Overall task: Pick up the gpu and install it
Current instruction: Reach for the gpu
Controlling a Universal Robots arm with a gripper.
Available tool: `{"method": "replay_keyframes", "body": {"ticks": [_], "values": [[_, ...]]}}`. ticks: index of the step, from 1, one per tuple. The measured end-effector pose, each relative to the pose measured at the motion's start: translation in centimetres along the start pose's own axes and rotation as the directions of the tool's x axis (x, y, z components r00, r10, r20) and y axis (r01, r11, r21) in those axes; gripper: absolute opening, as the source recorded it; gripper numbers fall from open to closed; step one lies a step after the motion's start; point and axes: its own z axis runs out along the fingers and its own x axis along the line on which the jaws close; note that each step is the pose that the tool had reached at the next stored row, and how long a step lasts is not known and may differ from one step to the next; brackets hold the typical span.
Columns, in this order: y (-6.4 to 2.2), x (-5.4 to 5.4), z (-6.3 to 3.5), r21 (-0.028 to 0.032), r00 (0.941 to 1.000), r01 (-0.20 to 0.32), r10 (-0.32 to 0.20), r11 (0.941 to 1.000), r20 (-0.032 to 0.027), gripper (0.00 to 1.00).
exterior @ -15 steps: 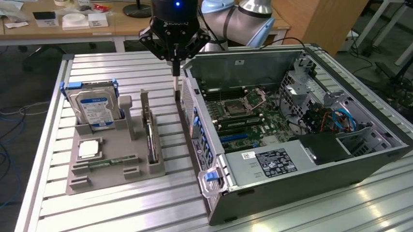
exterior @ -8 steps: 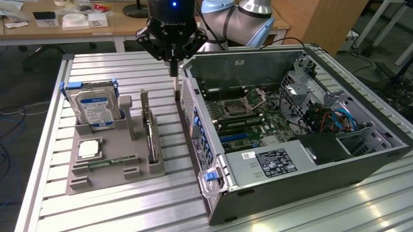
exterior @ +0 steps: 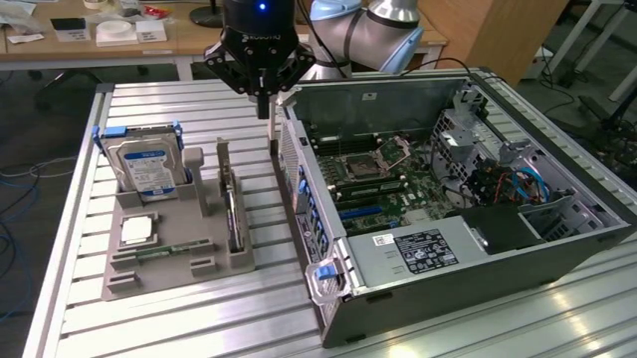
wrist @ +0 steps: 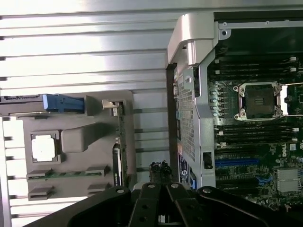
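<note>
Claw [exterior: 264,113] clenched above slatted aluminium table [exterior: 179,321], gpu [exterior: 233,216] upright in grey tray [exterior: 164,287], wooden desk [exterior: 184,36] behind

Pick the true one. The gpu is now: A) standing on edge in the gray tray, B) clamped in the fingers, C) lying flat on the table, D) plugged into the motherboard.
A: the gpu stands on edge in a slot of the gray tray, while the gripper hangs shut, apart from it, over the gap between tray and computer case.
</note>
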Motion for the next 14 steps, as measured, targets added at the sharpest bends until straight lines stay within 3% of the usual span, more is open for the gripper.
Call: {"method": "replay_keyframes", "body": {"ticks": [14], "values": [[-0.32, 1.5, -0.05, 0.0000, 1.0000, 0.000, 0.000, 1.0000, 0.0000, 0.11]]}}
